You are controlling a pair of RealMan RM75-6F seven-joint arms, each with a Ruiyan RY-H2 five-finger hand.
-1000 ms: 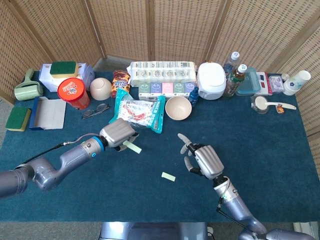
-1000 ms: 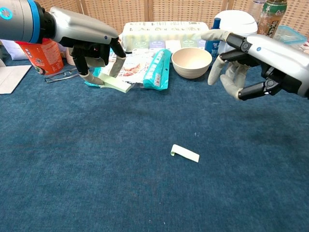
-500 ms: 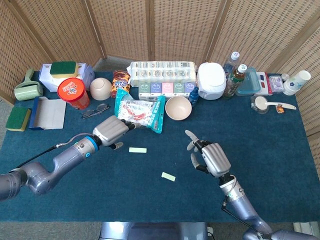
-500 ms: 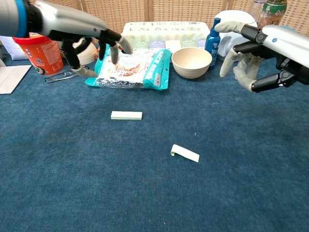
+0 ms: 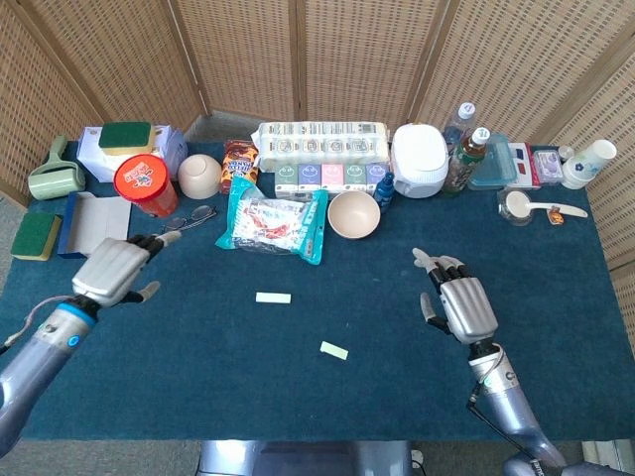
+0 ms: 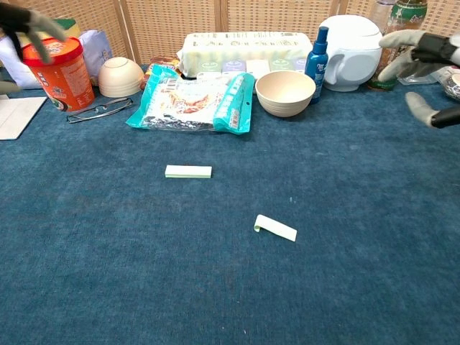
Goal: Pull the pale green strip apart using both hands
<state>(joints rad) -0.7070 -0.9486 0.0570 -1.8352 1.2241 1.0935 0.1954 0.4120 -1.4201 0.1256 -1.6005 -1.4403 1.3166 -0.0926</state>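
Two pale green strip pieces lie apart on the blue tablecloth. One flat piece [image 5: 273, 297] [image 6: 188, 171] rests left of centre. The other piece [image 5: 334, 350] [image 6: 275, 228], curled at one end, lies nearer the front. My left hand [image 5: 111, 270] [image 6: 29, 25] hovers far to the left, open and empty, fingers spread. Over the right side of the table my right hand [image 5: 463, 306] [image 6: 428, 66] is open and holds nothing. Both hands are well away from the pieces.
A snack bag [image 5: 273, 222] and a beige bowl [image 5: 353, 213] sit behind the pieces. A red tub [image 5: 145, 184], glasses [image 5: 189, 218], a white bowl [image 5: 199, 175], a tissue pack [image 5: 321, 144], a white cooker [image 5: 420, 159] and bottles [image 5: 464, 159] line the back.
Both hands have drawn outward, the left far to the left and the right to the right. The piece the left hand held a second ago lies on the cloth.
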